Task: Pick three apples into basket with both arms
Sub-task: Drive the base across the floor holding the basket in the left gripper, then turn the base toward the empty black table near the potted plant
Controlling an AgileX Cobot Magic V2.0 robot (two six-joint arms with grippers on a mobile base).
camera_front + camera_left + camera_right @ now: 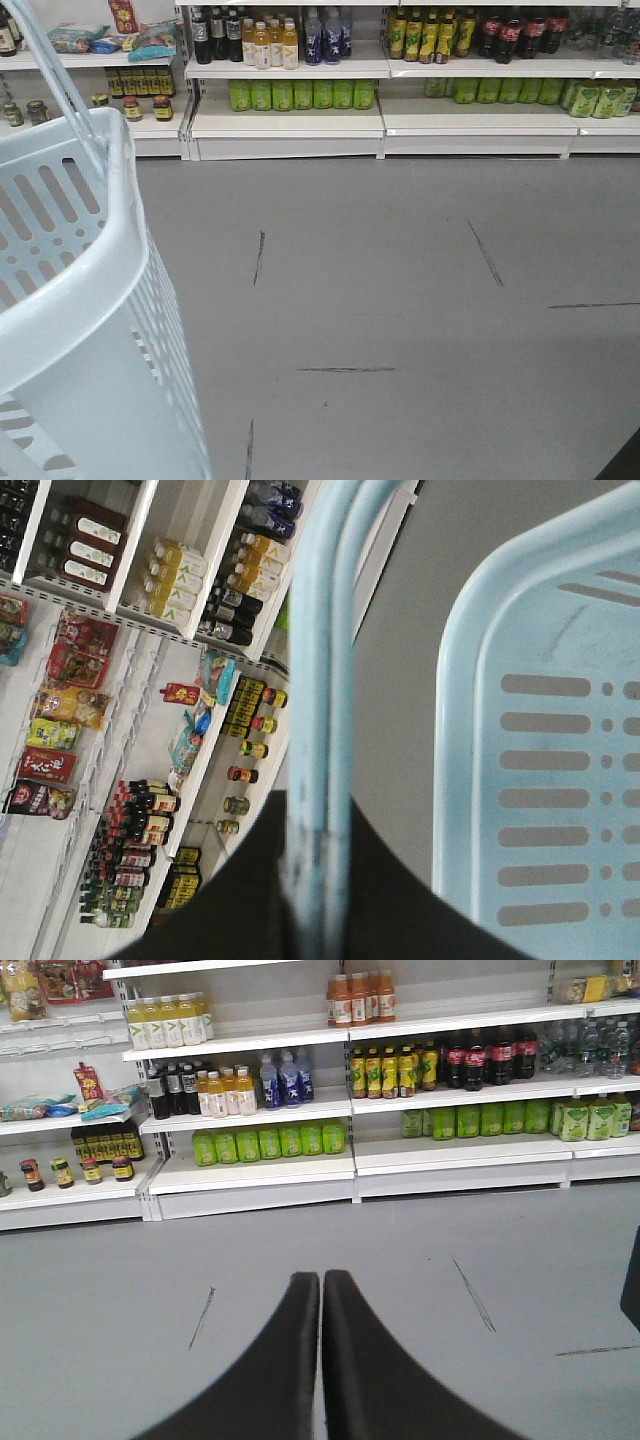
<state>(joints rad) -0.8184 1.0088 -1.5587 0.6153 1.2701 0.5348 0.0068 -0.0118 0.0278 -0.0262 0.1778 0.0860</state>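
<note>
One pale blue-white slotted plastic basket (pixel 118 235), its one thin handle (pixel 325 680) clamped in your left jaws, your right jaws pressed together empty, grey floor (pixel 400 300) below.

Ahead of me lay a grey floor (pixel 420 300), crossed by a few thin dark scuff marks (pixel 345 370). At the far side stood white shop shelves (pixel 285 122). A row of green cans (pixel 300 95) filled the low shelf. Above them stood yellow juice bottles (pixel 272 45), blue bottles (pixel 325 35) and, farther right, dark cola bottles (pixel 510 35). At the far left I saw small jars (pixel 147 107) under bright snack packets (pixel 150 42).
</note>
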